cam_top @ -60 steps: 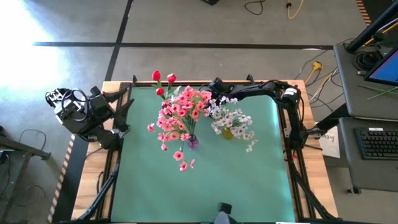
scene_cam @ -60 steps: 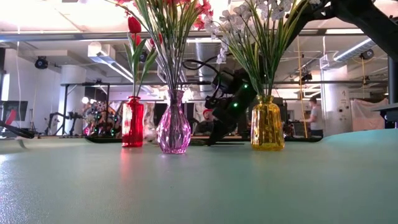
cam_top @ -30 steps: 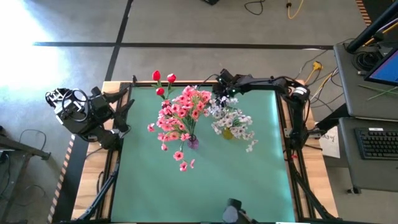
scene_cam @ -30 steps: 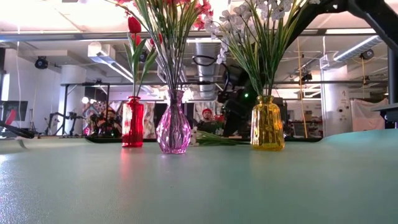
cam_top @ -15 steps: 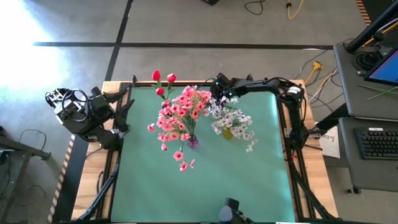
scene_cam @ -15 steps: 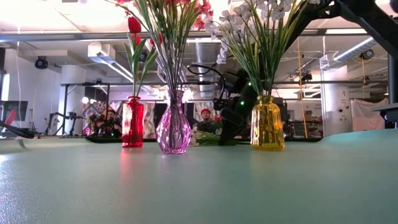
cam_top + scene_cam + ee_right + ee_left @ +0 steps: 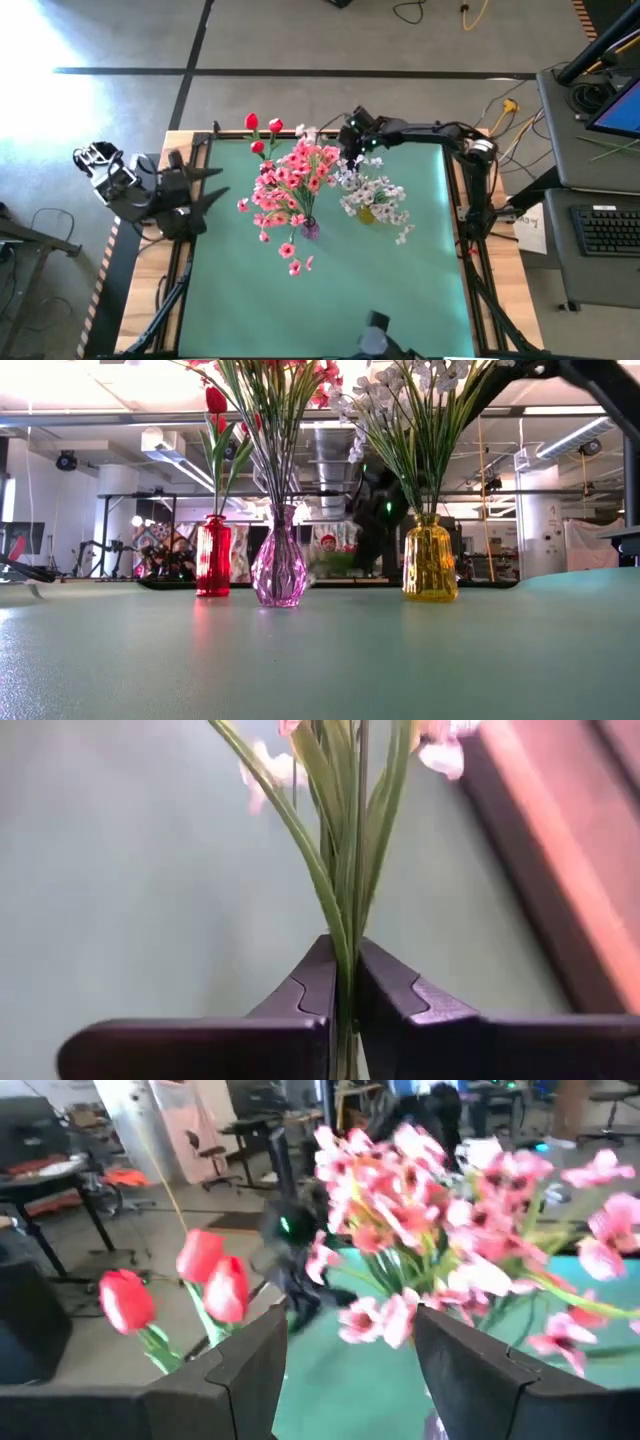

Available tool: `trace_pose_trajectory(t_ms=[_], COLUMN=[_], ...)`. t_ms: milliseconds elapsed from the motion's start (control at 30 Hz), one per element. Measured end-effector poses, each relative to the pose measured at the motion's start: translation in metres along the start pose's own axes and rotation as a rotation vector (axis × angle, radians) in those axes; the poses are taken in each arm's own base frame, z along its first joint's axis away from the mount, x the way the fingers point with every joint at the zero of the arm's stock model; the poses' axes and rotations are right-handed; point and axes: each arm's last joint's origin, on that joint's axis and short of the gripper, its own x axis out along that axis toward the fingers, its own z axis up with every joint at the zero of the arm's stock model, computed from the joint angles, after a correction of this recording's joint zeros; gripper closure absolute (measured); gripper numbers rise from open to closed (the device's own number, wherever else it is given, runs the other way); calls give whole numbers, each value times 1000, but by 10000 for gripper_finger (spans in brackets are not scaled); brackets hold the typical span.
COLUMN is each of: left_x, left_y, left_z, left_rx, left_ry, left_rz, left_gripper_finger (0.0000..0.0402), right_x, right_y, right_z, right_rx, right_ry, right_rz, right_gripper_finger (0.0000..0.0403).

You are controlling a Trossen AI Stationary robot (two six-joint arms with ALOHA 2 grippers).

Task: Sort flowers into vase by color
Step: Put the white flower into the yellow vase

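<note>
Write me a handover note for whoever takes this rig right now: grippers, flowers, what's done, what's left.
Right gripper: shut on a pale-blossomed flower spray at the table's far edge, behind the vases.
Left gripper: open, empty, waiting at the left edge.
Done: red flowers in the red vase, pink flowers in the pink vase, white flowers in the yellow vase.
Left: probably lift the held spray and place it in its matching vase.

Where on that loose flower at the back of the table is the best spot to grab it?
Probably the bundle of thin green stems, below the blossoms, coming from the stalk end with one finger on each side. The stalks run long and narrow, so they fit between the pads, while the blossoms would crush. The right gripper is shut on the flower there. The left gripper waits at the table's left edge.
</note>
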Motion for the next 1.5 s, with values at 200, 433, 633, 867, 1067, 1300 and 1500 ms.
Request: trace_pose_trajectory(t_ms=[200,433,633,867,1067,1300,1500], left_x=[7,11,10,11,15,17,13], left_y=[-12,-25,-32,-41,-53,-62,-60], left_z=[-22,-47,-48,-49,-42,-27,5], left_rx=[10,-1,-43,-31,-40,5,3], left_ry=[51,103,100,112,72,-32,-223], left_rz=[-8,-101,-191,-220,-225,-245,-240], left_gripper_finger=[197,197,197,197,197,197,197], right_x=[-47,-117,-192,-264,-302,-321,-333], right_y=[-2,-7,1,18,34,56,84], right_z=[20,41,64,69,72,77,82], right_rx=[-21,-60,-121,-148,-143,-122,-149], right_ry=[-113,-288,-613,-886,-1144,-1308,-1404], right_rz=[-61,-247,-395,-456,-191,-9,166], right_gripper_finger=[384,385,385,385,385,385,385])
